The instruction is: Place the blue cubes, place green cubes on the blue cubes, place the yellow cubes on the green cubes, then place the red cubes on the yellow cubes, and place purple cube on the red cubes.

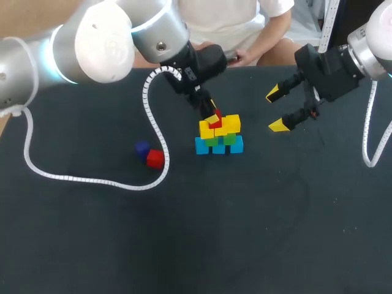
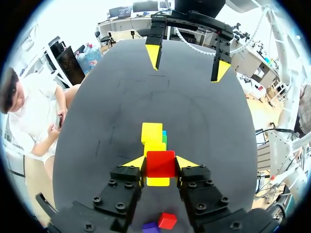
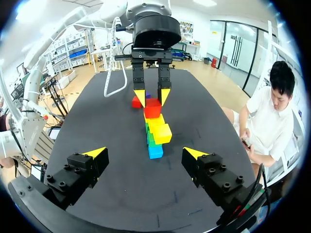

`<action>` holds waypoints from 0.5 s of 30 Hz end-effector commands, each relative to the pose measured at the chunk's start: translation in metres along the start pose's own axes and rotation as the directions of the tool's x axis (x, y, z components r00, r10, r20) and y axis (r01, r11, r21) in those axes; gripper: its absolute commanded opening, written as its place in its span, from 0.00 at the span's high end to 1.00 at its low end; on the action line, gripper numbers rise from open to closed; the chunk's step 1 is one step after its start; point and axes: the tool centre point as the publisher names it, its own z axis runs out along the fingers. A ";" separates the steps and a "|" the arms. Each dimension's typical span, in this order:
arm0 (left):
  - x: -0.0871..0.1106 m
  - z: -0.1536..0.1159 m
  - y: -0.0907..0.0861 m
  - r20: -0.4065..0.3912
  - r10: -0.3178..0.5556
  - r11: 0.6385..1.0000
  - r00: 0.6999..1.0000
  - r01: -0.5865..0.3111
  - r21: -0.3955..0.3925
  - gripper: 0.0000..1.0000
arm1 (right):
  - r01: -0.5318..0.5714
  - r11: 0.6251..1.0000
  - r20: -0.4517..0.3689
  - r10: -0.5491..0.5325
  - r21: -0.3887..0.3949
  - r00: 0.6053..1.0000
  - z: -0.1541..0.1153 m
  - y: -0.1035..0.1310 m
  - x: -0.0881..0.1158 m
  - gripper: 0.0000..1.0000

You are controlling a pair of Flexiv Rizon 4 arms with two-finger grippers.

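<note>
One red cube [image 2: 160,164] clamped by left end effector [image 3: 152,97] masks stack [image 2: 151,132]; right one [image 1: 277,110] open.

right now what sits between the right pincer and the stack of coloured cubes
Only bare black tabletop before the cube stack, clearest in the right wrist view.

hidden | purple cube [image 2: 150,226]: cut off by rim; blue cubes [image 2: 164,132]: mostly behind yellow cubes [image 2: 151,133]
</note>
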 end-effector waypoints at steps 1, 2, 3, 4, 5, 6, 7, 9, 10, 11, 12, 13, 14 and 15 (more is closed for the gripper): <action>0.000 -0.001 0.002 -0.002 0.000 1.000 1.000 0.000 0.003 1.00 | 0.000 1.000 0.001 0.000 0.003 1.000 0.000 0.001 0.000 0.00; 0.000 -0.001 0.002 -0.003 0.001 1.000 1.000 -0.001 0.003 1.00 | 0.000 1.000 0.001 0.000 0.003 1.000 0.000 0.001 0.000 0.00; 0.000 -0.001 0.002 -0.003 0.001 1.000 1.000 -0.001 0.004 1.00 | 0.000 1.000 0.001 0.000 0.003 1.000 0.000 0.001 0.000 0.00; 0.000 -0.001 0.002 -0.002 0.002 1.000 1.000 -0.002 0.004 1.00 | 0.000 1.000 0.001 0.000 0.003 1.000 0.000 0.001 0.000 0.00; 0.000 -0.001 0.002 -0.003 0.002 1.000 1.000 -0.002 0.004 1.00 | 0.000 1.000 0.001 0.000 0.003 1.000 0.000 0.001 0.000 0.00; -0.001 -0.001 0.002 -0.003 0.003 1.000 1.000 -0.003 0.004 1.00 | 0.000 1.000 0.001 0.000 0.003 1.000 0.000 0.001 0.000 0.00; -0.001 -0.001 0.003 -0.003 0.004 1.000 1.000 -0.004 0.004 1.00 | 0.000 1.000 0.001 0.000 0.003 1.000 0.000 0.001 0.000 0.00; -0.001 0.000 0.003 -0.003 0.005 1.000 1.000 -0.005 0.006 1.00 | 0.000 1.000 0.001 0.000 0.003 1.000 0.000 0.001 0.000 0.00; -0.001 0.000 0.003 -0.003 0.006 1.000 1.000 -0.006 0.006 1.00 | 0.000 1.000 0.001 0.000 0.003 1.000 0.000 0.001 0.000 0.00; -0.001 0.000 0.004 -0.004 0.006 1.000 1.000 -0.006 0.006 1.00 | 0.000 1.000 0.001 0.000 0.003 1.000 0.000 0.001 0.000 0.00; -0.001 0.000 0.004 -0.003 0.007 1.000 1.000 -0.007 0.007 1.00 | 0.000 1.000 0.001 0.000 0.003 1.000 0.000 0.001 0.000 0.00; -0.002 0.000 0.004 -0.003 0.008 1.000 1.000 -0.008 0.007 1.00 | 0.000 1.000 0.001 0.000 0.003 1.000 0.000 0.001 0.000 0.00; -0.002 0.000 0.004 -0.002 0.009 1.000 1.000 -0.009 0.007 0.92 | 0.000 1.000 0.001 0.000 0.003 1.000 0.000 0.001 0.000 0.00; -0.002 0.000 0.004 -0.002 0.008 1.000 1.000 -0.008 0.007 0.82 | 0.000 1.000 0.001 0.000 0.003 1.000 0.000 0.001 0.000 0.00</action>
